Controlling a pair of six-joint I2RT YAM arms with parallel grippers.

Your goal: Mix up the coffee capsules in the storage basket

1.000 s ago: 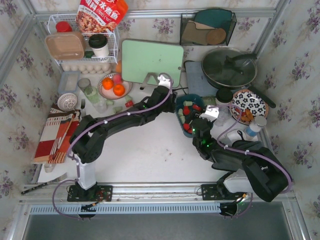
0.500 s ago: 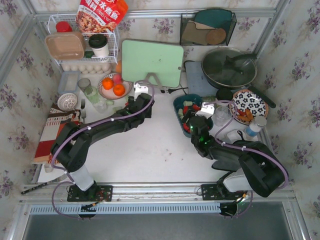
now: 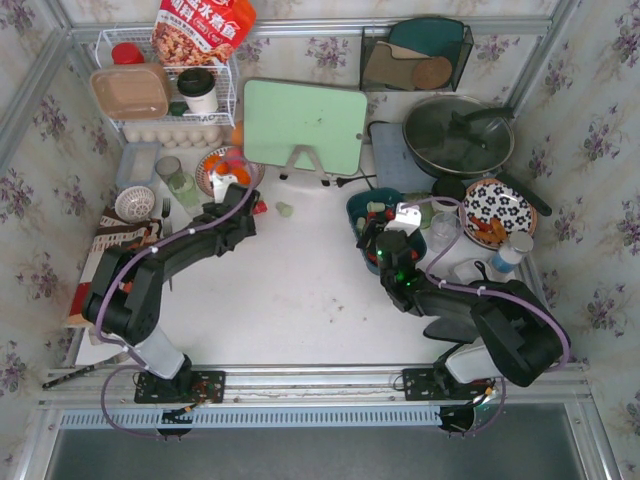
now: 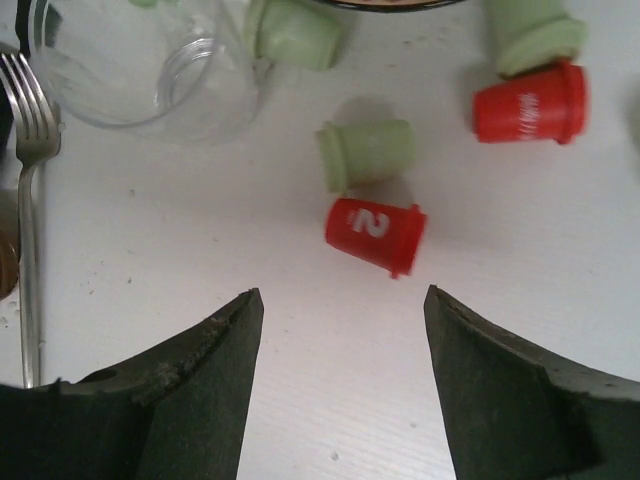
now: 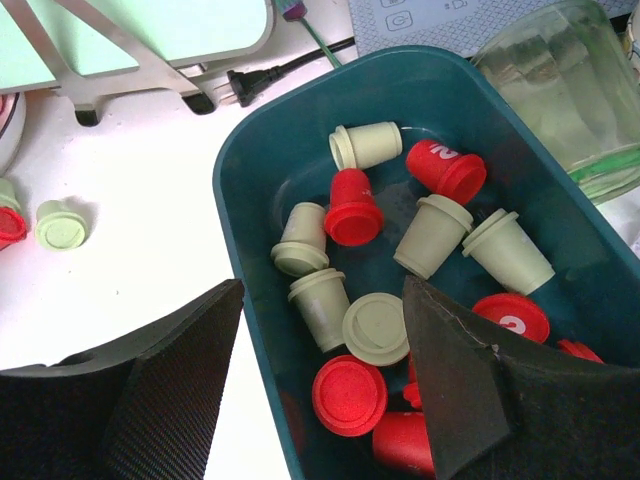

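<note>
Red and green coffee capsules (image 5: 352, 208) lie jumbled in the storage basket (image 5: 280, 160). It sits mouth-up on the table (image 4: 150, 230) at the right, its long axis slanting near-to-far, under my spread, empty right end effector (image 5: 322, 290). My left end effector (image 4: 342, 300), also spread and empty, hovers over others lying on their sides outside the basket, so I judge the job unfinished.

Floral-papered walls (image 3: 600, 140) on three sides, white tabletop (image 3: 300, 310); grey metal rail (image 3: 300, 416) along near edge

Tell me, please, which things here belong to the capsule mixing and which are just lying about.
Job: coffee capsules, storage basket, stray capsules outside it.
Lying about: clear glass, fork, green cutting board, lidded pan, patterned plate.
</note>
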